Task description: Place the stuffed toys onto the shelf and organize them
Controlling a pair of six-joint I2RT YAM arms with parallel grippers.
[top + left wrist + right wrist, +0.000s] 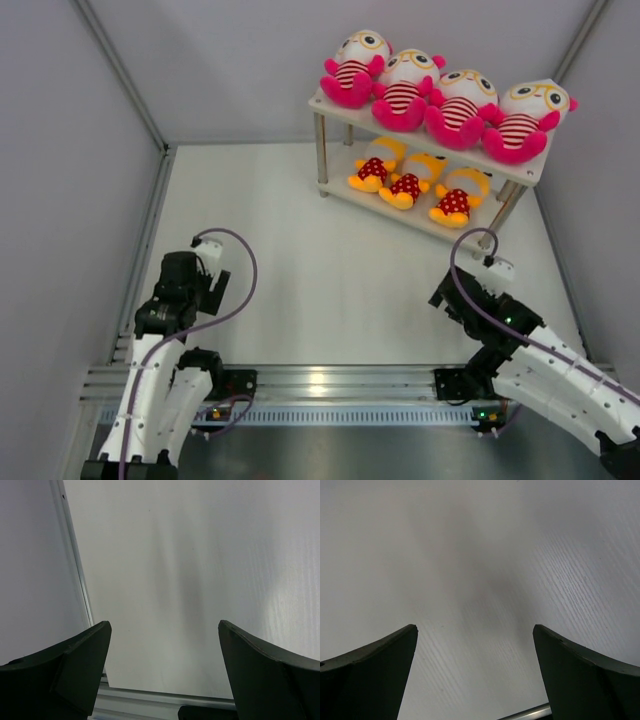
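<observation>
Nearest us, our left gripper (165, 630) and right gripper (475, 630) both gape wide above the table (470, 555), grasping nothing. Farther back, the shelf (326, 106) carries four pink stuffed toys (403, 92) on top and three yellow stuffed toys (405, 186) below.

In front of me the desk (330, 285) is wide and open all the way to the shelf (331, 108) at the far right. Pink toys (460, 110) fill its top board and yellow toys (405, 185) fill the lower one. Walls (70, 150) close both sides.
</observation>
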